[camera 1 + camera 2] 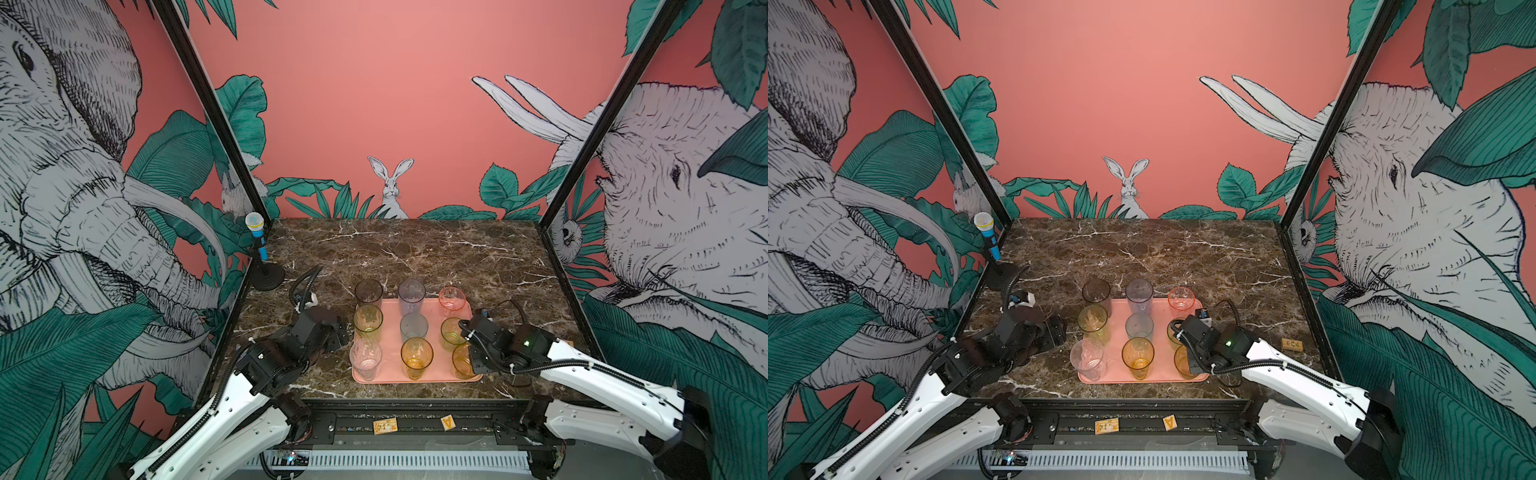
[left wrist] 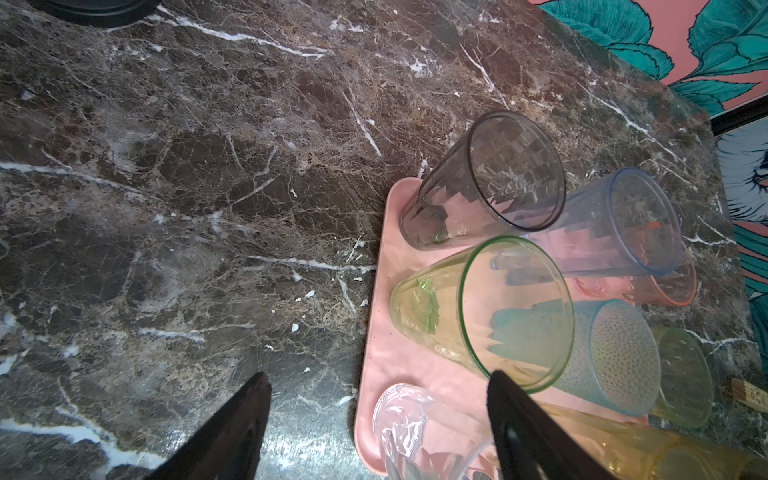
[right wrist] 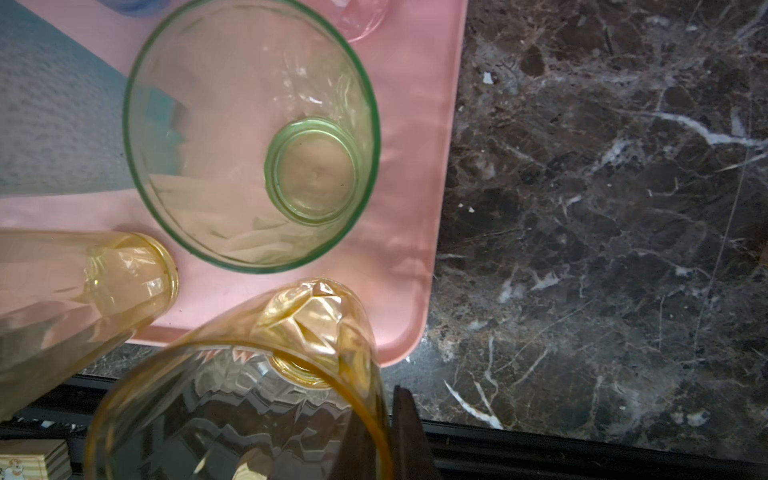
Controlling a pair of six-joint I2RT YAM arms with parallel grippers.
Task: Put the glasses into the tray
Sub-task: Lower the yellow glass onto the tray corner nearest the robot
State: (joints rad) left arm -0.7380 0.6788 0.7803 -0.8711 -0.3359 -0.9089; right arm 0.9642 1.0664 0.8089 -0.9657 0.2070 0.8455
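looks basically done. up front, right gripper [image 3: 384,436] pinched shut on the rim of the short amber glass [image 3: 311,320] above the near right corner of the tray [image 3: 407,124], left gripper [image 2: 378,380] gaping empty beside it. further back, counting the other eight glasses [image 1: 413,326] upright on there, so probably only the setting down and letting go to do.

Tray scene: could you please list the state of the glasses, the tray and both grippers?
glasses: eight stand upright and empty in the tray.
short amber glass: above the tray's near right corner, rim gripped.
tray: flat on the table.
left gripper: open, empty.
right gripper: shut on the short amber glass.
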